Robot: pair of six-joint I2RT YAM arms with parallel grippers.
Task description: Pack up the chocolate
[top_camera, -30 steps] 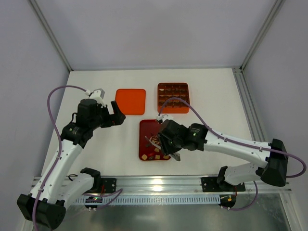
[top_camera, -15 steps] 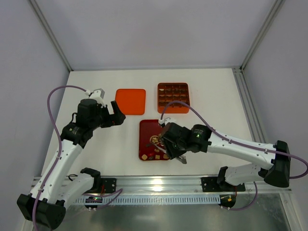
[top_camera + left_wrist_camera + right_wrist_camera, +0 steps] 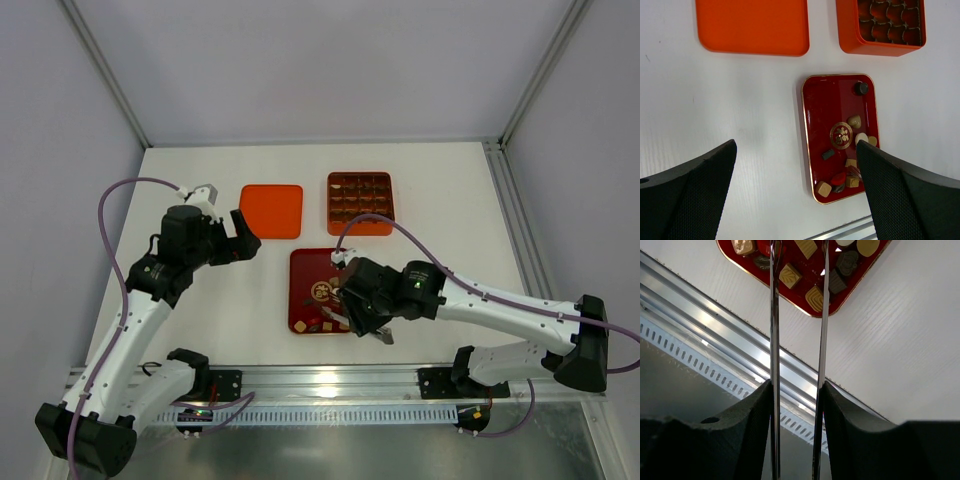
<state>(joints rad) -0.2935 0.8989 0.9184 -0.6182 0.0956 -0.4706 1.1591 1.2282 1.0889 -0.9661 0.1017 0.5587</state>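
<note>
The left claw [image 3: 244,238] hangs above the table [image 3: 440,190] in the left half of the overhead view. Its jaws are spread wide with nothing between them, and in its own camera its two dark fingers [image 3: 695,190] fill the bottom corners.

The right claw [image 3: 362,318] sits low over the lower end of the dark red tray [image 3: 820,110], just below the centre of the overhead view, and is clamped on a pair of metal tweezers [image 3: 773,315]. The two thin blades run up the wrist picture, apart from each other, to the top edge over the tray. Their tips are cut off there, so I cannot tell whether they pinch a piece.

The chocolate [image 3: 854,120] lies loose on the tray: one dark round piece at its upper end, tan and cream pieces beside the gold emblem, and tan squares clustered at its lower end.

Above the tray in the frame are a flat orange lid [image 3: 271,210] and, to its right, the orange gridded box [image 3: 360,203], set apart.
</note>
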